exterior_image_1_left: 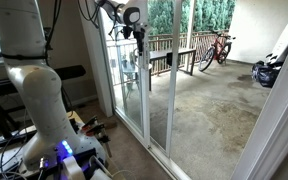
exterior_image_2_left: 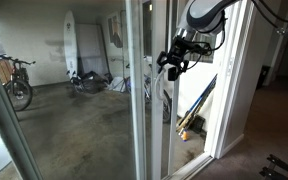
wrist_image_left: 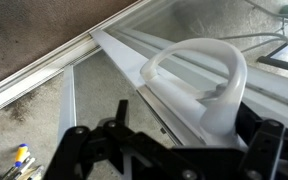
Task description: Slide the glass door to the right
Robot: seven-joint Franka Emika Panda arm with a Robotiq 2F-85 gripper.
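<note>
White-framed tall clear glass sliding door stood at the patio threshold, its curved white loop handle between the wide, unclosed jaws of the black two-finger gripper; the step called for closing squarely on the loop, then pulling level rightward.

Exterior views flank glass door, wrist view close on handle

Clear glossy glass door, smooth white plastic loop handle, rough matt grey concrete floor
</note>
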